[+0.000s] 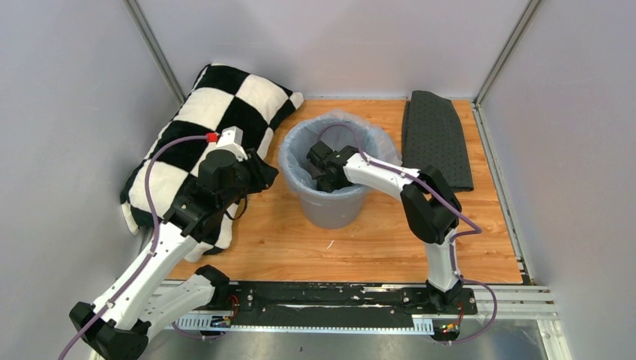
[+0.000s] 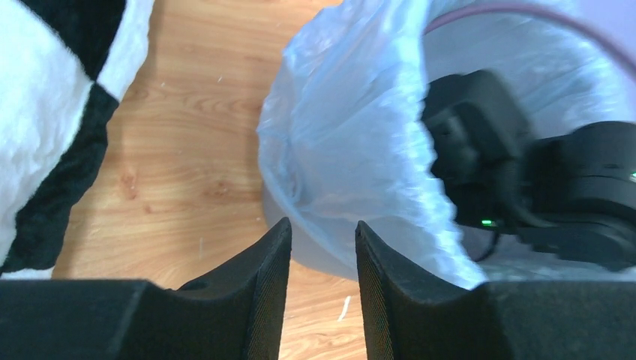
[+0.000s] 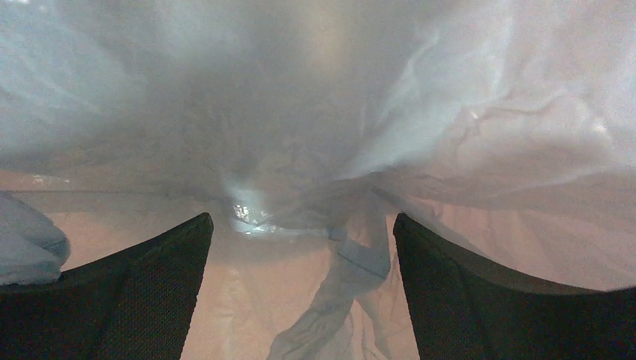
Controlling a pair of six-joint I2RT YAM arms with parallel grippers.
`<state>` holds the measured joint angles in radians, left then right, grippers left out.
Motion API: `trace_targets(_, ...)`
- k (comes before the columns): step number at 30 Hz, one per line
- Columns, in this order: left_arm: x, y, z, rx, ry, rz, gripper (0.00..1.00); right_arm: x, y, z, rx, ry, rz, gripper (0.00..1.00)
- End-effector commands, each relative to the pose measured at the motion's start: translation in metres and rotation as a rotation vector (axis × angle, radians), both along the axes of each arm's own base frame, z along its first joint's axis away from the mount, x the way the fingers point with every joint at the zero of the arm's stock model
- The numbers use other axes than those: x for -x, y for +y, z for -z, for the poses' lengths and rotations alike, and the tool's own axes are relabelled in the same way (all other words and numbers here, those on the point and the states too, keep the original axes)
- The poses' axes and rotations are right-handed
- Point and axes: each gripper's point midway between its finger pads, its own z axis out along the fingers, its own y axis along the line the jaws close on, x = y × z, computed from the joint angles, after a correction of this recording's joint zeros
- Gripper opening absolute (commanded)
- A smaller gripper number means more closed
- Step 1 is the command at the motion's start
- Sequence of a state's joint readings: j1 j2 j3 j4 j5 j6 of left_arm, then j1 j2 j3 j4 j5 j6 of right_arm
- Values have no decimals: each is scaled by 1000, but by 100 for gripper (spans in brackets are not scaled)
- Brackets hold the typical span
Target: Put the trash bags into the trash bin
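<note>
The trash bin (image 1: 334, 211) stands upright on the wooden table (image 1: 375, 240), roughly in the middle, and the trash bag (image 1: 294, 161) is already inside it. The thin pale plastic lines the walls, and its edge is folded out over the rim all the way round. The left wrist view shows this overhang as a crinkled white-blue skirt (image 2: 352, 135) hanging partway down the bin's outer wall. The right gripper (image 1: 319, 169) reaches down into the mouth of the bin from the right side. In its own camera the right gripper (image 3: 301, 219) has its jaws spread wide with nothing between them, and it faces rumpled, translucent folds of the bag (image 3: 465, 127) that gather toward the bottom. The left gripper (image 1: 267, 178) hangs just outside the bin on its left, near the rim. In its own view the left gripper (image 2: 322, 225) has only a narrow gap between its jaws and holds nothing. I cannot tell whether it touches the plastic. A black-and-white checkered pillow (image 1: 202, 127) lies against the left wall, partly under the left arm. A dark dotted cloth (image 1: 439, 139) lies flat at the far right, apart from the bin.
</note>
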<state>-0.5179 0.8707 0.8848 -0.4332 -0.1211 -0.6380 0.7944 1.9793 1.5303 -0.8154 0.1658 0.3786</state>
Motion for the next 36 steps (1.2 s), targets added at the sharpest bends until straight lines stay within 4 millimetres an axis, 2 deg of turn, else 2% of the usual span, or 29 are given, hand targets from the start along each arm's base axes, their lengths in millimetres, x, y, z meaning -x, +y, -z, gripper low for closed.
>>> trace_targets(1,9,-7,-33,75,-38,52,42,8,-5,17,31,45,9,91)
trace_targets(4,7,-21,-46,117,-58,105,49,10,-5,21,30,51,10,91)
trace_targets(8,4,-32,-52,150,-67,150,51,12,-6,26,35,61,10,91)
trace_targets(12,1,-39,-51,167,-66,171,51,13,-7,30,40,70,11,90)
trace_targets(16,-4,-42,-42,147,-43,172,48,12,-6,26,34,62,11,90)
trace_targets(23,-9,-44,-28,116,-5,171,38,9,-1,5,19,28,7,90)
trace_targets(36,-11,-45,-20,90,20,165,33,7,8,-37,-24,-38,-4,90)
